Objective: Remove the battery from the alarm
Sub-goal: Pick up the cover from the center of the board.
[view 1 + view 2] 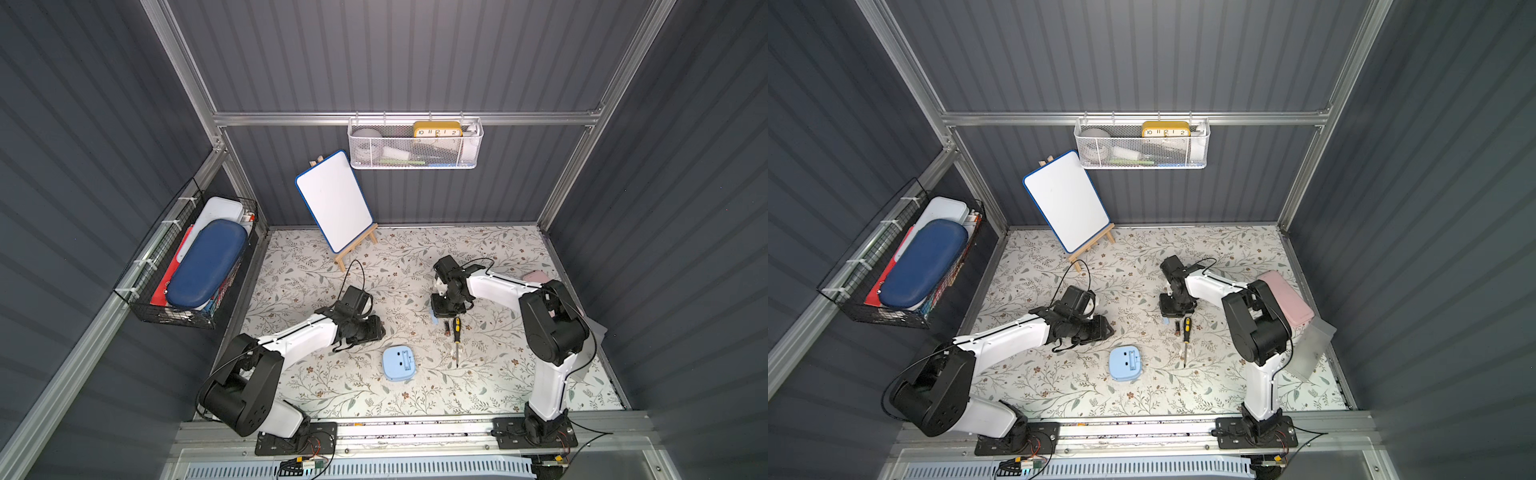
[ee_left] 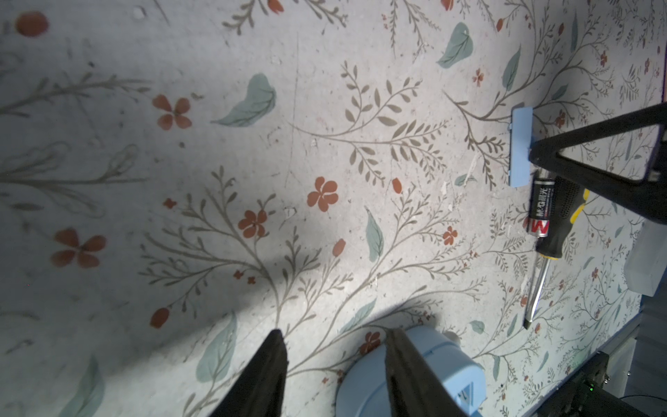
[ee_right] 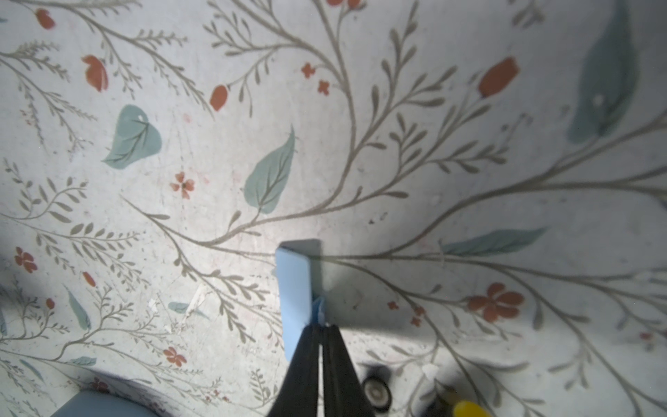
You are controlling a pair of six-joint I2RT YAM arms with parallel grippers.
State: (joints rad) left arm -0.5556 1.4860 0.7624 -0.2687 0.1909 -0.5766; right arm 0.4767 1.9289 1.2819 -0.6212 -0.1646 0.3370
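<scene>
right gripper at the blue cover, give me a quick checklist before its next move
1. Battery out of the alarm: ok, it lies beside the screwdriver.
2. Right gripper shut on the battery cover: ok, a blue edge shows between the tips.
3. Cover clear of the battery: cannot tell, their ends sit very close.
4. Left gripper open and empty: ok.
5. Alarm lying back-up, apart from both grippers in both top views: ok.
6. Alarm's compartment empty: cannot tell, too small.
</scene>
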